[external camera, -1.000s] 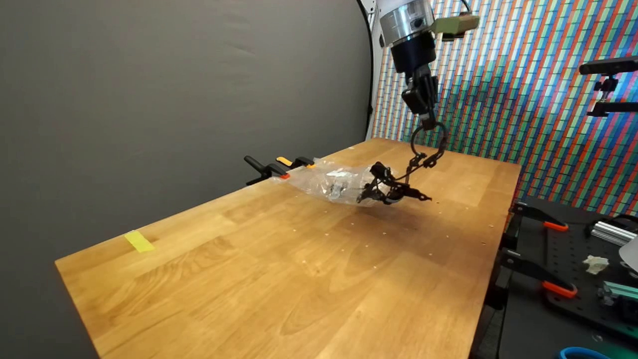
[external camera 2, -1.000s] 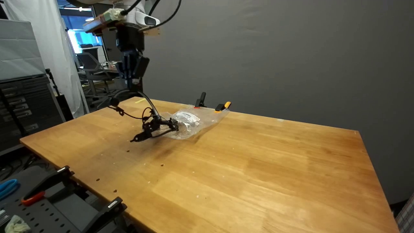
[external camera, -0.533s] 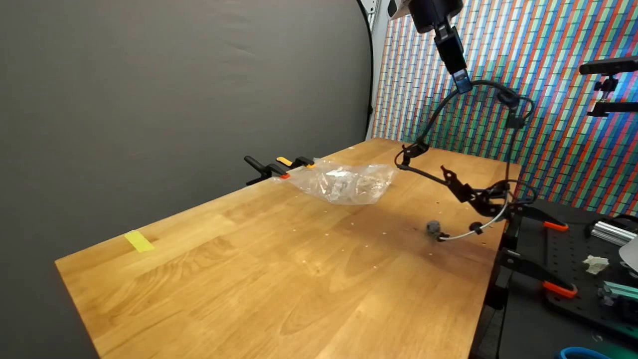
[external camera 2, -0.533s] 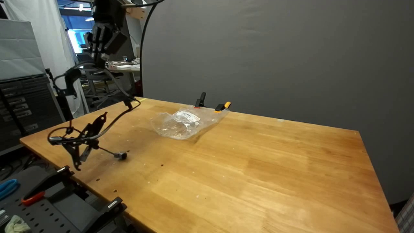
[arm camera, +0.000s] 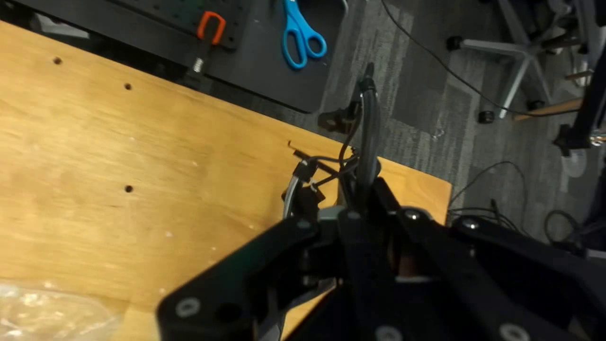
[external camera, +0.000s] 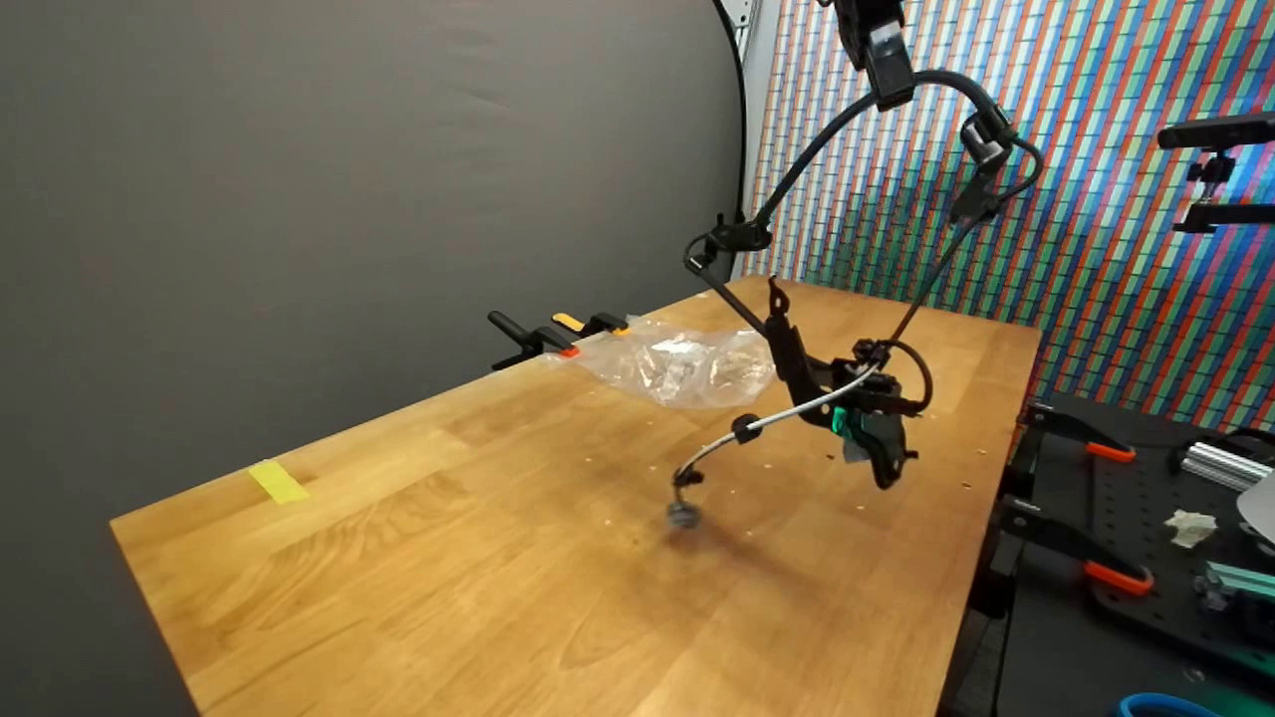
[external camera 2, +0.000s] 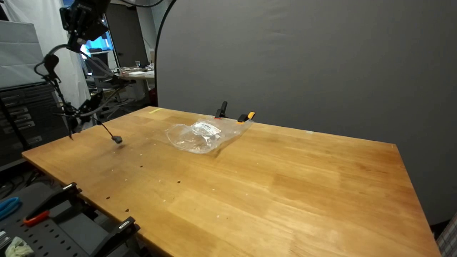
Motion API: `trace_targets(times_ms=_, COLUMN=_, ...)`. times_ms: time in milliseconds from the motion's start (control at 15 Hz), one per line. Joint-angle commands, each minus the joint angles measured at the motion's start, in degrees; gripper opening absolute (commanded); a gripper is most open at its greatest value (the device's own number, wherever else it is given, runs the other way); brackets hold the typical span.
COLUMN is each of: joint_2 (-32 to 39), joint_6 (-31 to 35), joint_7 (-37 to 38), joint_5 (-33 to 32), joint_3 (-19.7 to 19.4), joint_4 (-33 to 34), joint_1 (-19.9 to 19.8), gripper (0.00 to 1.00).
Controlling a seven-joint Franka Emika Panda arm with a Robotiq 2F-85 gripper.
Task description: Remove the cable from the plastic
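My end effector (external camera: 892, 92) is clamped on the cable (external camera: 847, 384), near the top of an exterior view, right of center; the cable arches to both sides and hangs in a broad loop above the desk (external camera: 478, 568). I see the clear plastic (external camera 2: 200, 137) lying apart from it, mid-frame in an exterior view and lower left in the wrist view, a black clamp (external camera 2: 221, 111) and an orange-handled clamp (external camera 2: 246, 117) at its upper edge.

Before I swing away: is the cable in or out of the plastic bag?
Out. The cable hangs from the jaws, and in an exterior view the table shows between it and the plastic bag.
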Motion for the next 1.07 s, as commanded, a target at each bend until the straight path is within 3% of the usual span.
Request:
trace_targets(times_ms=0, joint_2=0.3, joint_6=7.3, joint_7=-0.7, joint_5=5.6, joint_3=1.7, joint_4=-0.4, joint_1=0.7, gripper=0.02)
trace_targets(times_ms=533, joint_2=5.7, joint_6=38.0, joint_7=1.8, joint_5=-0.5, joint_3=2.2, joint_4=-14.9, joint_1=0.1, gripper=0.02)
trace_targets(times_ms=1000, joint_2=6.5, joint_6=50.1, joint_7=4.2, joint_5=-7.6, joint_3=-1.6, joint_4=-22.0, joint_1=-3.5, gripper=0.02)
